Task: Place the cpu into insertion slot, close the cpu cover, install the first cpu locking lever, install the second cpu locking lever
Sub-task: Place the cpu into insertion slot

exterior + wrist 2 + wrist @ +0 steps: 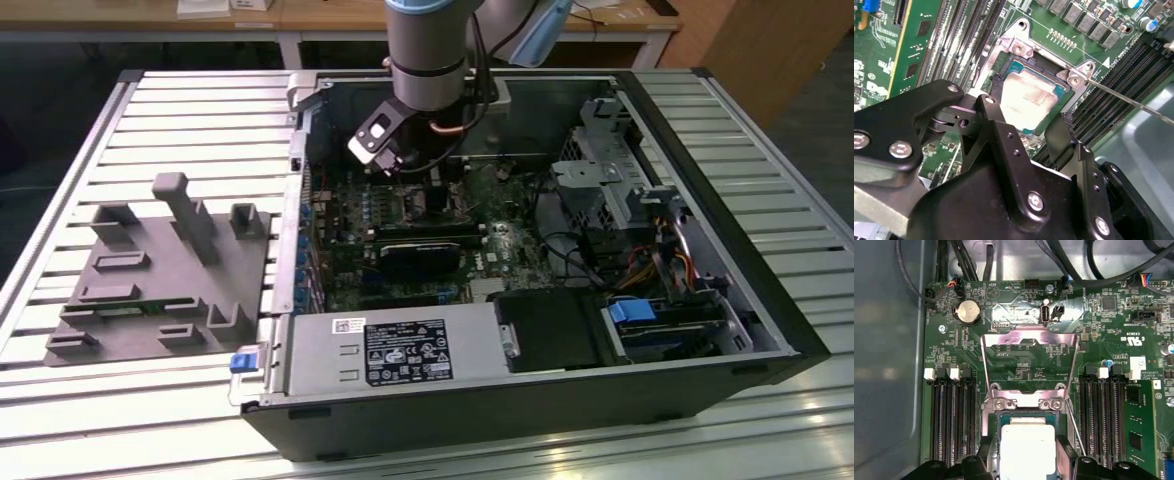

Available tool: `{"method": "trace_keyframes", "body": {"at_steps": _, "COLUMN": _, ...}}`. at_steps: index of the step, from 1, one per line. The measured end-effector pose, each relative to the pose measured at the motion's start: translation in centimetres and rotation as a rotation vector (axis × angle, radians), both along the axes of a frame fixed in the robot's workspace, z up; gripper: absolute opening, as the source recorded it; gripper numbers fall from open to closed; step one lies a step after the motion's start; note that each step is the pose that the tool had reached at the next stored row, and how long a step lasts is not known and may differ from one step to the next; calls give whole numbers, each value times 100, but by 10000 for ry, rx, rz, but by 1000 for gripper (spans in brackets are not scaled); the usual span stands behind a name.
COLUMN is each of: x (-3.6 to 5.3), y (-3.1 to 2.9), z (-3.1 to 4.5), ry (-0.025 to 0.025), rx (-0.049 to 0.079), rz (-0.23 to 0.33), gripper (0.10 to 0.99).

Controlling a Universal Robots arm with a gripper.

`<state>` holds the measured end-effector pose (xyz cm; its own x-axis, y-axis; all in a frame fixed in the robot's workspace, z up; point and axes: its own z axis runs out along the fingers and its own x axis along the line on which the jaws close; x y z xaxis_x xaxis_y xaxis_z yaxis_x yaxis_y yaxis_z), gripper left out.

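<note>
since the cpu point(1026, 440) is light, stiff and likely fragile underneath, hold it by the edges only: pincer point(1026, 452) is open beside two opposite sides, chip sitting in the insertion slot point(1002, 64), cpu cover point(1029, 336) standing open

The cpu point(1027, 447), a flat square chip with a dull silver top and a thin green edge, lies level inside the insertion slot point(992, 437), a square dark-rimmed socket in the green board between two banks of long black memory slots. The cpu cover point(1029, 336), a thin silver metal frame with a large window, is swung open away from the chip on its two-screw hinge. A thin wire locking lever point(1124, 97) slants outward from the hinge, unlatched.
</note>
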<state>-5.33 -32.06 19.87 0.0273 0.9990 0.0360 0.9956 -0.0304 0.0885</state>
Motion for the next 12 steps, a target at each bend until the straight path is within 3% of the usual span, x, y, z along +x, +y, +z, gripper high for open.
{"method": "trace_keyframes", "body": {"at_steps": 12, "x": 0, "y": 0, "z": 53, "ry": 0, "rx": -49, "rz": 0, "gripper": 612}}
